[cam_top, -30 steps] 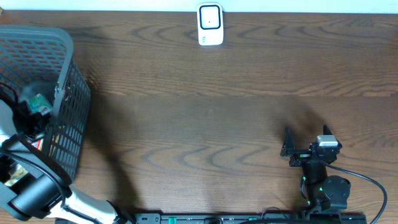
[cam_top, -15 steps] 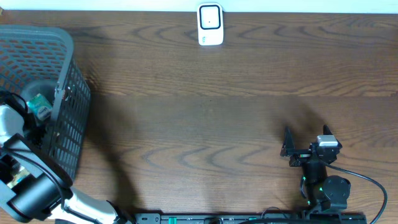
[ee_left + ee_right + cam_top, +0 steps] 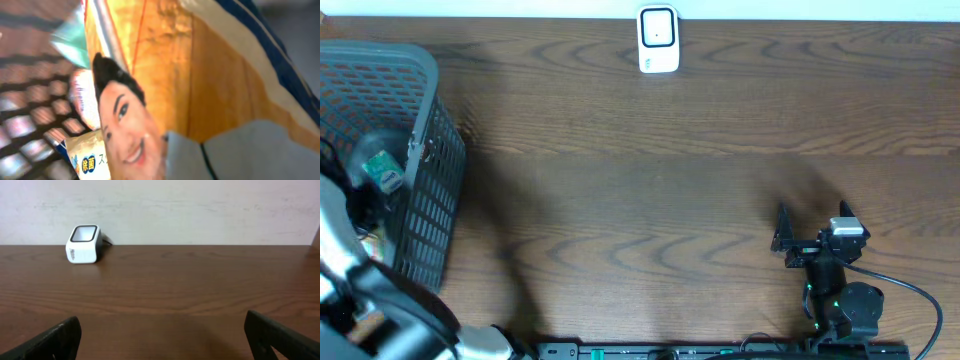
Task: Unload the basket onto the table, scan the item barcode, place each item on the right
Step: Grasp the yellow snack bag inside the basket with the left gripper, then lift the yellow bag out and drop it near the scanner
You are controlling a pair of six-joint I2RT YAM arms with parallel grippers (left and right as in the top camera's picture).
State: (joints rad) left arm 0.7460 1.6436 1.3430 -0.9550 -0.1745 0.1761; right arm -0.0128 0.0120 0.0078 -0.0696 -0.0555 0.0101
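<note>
Overhead, basket: A grey mesh basket (image 3: pixel 390 110) stands at the left edge of the table (image 3: pixel 620 200), with the left arm (image 3: pixel 338 235) reaching down into it.
Overhead, item: The arm hides part of the contents, so the packet cannot be made out from above.
Overhead, scanner: The white scanner (image 3: pixel 658 40) sits at the far edge, mid-table, well apart from the basket.
Overhead, right gripper: The right gripper (image 3: pixel 812 225) rests near the front right, fingers spread wide with nothing between them.
Left wrist, item: Only this view shows the orange-yellow packet (image 3: pixel 200 75), which lies inside the basket, close to the lens. Its blue edge stripe and seams slant from top centre to lower right, marking its long axis as far as it shows. The printed smiling face tilts, crown toward the upper left.
Left wrist, neighbours: A second packet (image 3: pixel 87 160) with a blue emblem lies below it, with mesh behind at left.
Left wrist, left gripper: The fingers are out of frame. The jaws are closed tight, but whether they pinch the packet cannot be told.
Right wrist, scanner: Seen side-on here, it stands at far left against a pale wall (image 3: pixel 200 210).
</note>
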